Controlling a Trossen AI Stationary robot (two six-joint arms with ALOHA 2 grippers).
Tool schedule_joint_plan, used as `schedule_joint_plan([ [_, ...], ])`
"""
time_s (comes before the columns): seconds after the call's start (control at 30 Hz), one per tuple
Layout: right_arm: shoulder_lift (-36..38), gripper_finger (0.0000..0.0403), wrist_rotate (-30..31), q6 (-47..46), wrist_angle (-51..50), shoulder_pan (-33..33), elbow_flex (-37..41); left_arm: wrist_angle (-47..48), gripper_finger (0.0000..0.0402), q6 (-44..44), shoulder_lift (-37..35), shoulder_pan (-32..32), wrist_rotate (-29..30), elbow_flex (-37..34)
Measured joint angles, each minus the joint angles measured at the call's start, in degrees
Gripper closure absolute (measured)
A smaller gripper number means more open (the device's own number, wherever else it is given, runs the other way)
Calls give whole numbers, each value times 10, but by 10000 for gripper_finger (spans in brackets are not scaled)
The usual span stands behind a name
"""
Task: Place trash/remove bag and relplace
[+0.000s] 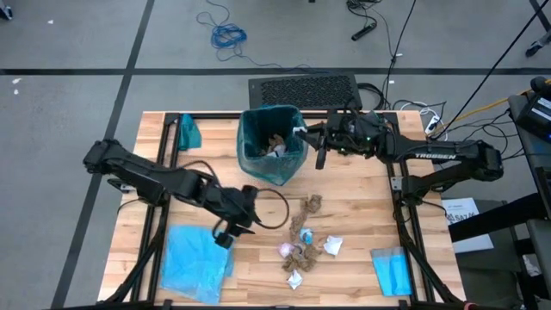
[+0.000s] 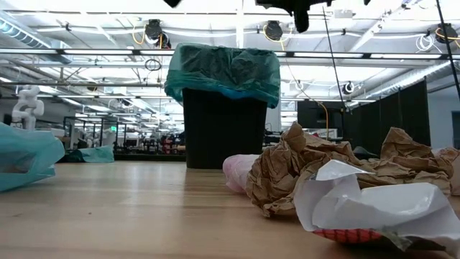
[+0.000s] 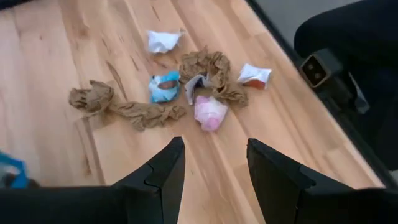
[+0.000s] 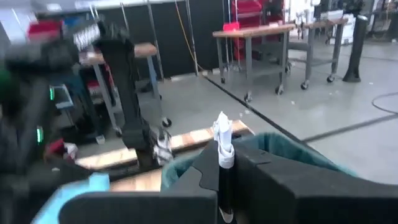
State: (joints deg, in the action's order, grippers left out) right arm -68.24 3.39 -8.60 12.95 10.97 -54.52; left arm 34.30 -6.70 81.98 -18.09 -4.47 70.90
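The trash (image 1: 306, 241) lies scattered on the near middle of the tabletop (image 1: 362, 207): brown paper wads, white wrappers and a pink scrap, close together. More scraps sit inside the bin (image 1: 272, 143), which stands at the far middle, lined with the dark teal bag (image 2: 223, 70). The right hand (image 1: 320, 148) hovers just right of the bin's rim, fingers closed on a white wrapper (image 4: 222, 142). The left hand (image 3: 211, 171) hangs over the tabletop left of the scattered trash, its fingers partly spread and holding nothing. A light blue bag (image 1: 194, 263) lies at the near left.
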Motion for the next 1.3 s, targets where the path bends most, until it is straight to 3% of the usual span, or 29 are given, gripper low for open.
schedule_joint_plan([
  [0.23, -69, 402, -30, 3, 15, 24, -49, -47, 234, -1, 72, 0, 2, -1],
  [0.33, -119, 402, -64, 5, -49, 45, -117, -57, 234, -1, 92, 0, 2, -1],
  [0.5, -182, 393, -68, 9, -182, 68, -230, -54, 234, -1, 113, 1, 2, -1],
  [0.63, -199, 355, -68, 32, -219, 71, -266, -53, 234, -11, 116, 0, 2, -1],
  [1.03, -196, 185, -98, 18, -224, 79, -266, -70, 233, -12, 116, 0, 2, -1],
  [1.3, -196, 152, -98, 18, -233, 79, -266, -88, 233, -13, 118, 0, 2, -1],
])
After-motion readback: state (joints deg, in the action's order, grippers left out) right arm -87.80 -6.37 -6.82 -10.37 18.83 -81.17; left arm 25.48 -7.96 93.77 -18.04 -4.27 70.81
